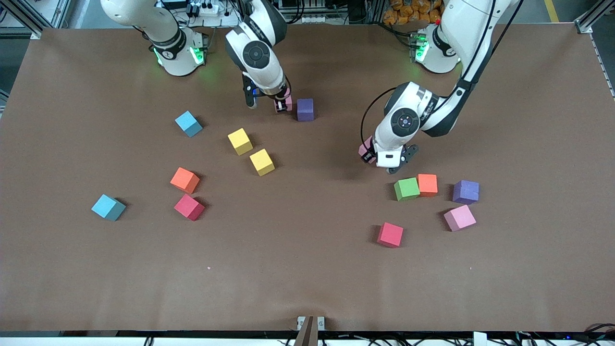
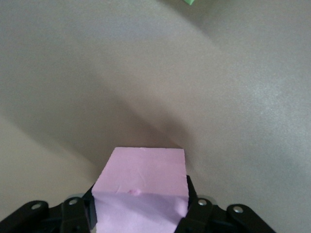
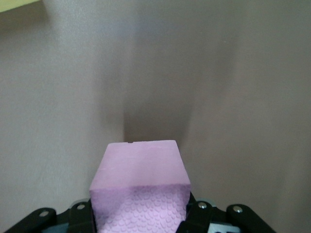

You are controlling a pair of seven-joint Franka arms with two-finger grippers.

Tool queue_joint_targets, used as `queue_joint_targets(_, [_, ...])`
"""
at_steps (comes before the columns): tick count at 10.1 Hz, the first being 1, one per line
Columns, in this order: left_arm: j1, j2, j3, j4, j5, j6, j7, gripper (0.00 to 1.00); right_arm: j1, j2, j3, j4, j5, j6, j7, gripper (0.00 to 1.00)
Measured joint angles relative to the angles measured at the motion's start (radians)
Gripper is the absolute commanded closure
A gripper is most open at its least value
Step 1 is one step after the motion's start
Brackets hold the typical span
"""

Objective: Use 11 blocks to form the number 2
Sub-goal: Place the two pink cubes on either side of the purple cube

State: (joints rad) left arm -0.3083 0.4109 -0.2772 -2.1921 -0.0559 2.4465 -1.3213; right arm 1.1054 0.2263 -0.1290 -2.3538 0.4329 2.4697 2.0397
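left gripper point(image 1: 379, 161) jaws clamp a pink block point(image 2: 143, 187) near the green block point(image 1: 406, 188) | right gripper point(image 1: 282, 103) clamps our other pink block point(image 3: 141, 182) beside the purple block point(image 1: 305, 109), surface's robot edge

Matte foam blocks point(image 1: 262, 162); matte brown table point(image 1: 307, 269); glossy white plastic arms point(image 1: 259, 53).

On the counter point(image 1: 307, 269), one group of blocks point(image 1: 218, 158) lies toward the right arm's end, another group point(image 1: 435, 204) toward the left arm's end, two of them point(image 1: 417, 187) touching, nearer the front camera than both arms' hands.
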Motion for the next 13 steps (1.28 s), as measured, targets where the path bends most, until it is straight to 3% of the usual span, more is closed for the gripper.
queue_joint_targets(3, [-0.001, 0.000, -0.046, 0.001, 0.000, 0.029, -0.203, 0.89, 0.001, 0.024, 0.001, 0.000, 0.035, 0.063, 0.000, 1.00])
queue_joint_targets(10, [-0.001, 0.000, -0.202, 0.000, 0.000, 0.063, -0.870, 0.88, 0.020, 0.072, 0.001, 0.001, 0.097, 0.148, 0.031, 1.00])
queue_joint_targets(13, [0.047, -0.001, -0.279, -0.009, 0.000, 0.070, -1.020, 0.88, 0.020, 0.081, 0.001, 0.001, 0.108, 0.163, 0.041, 1.00])
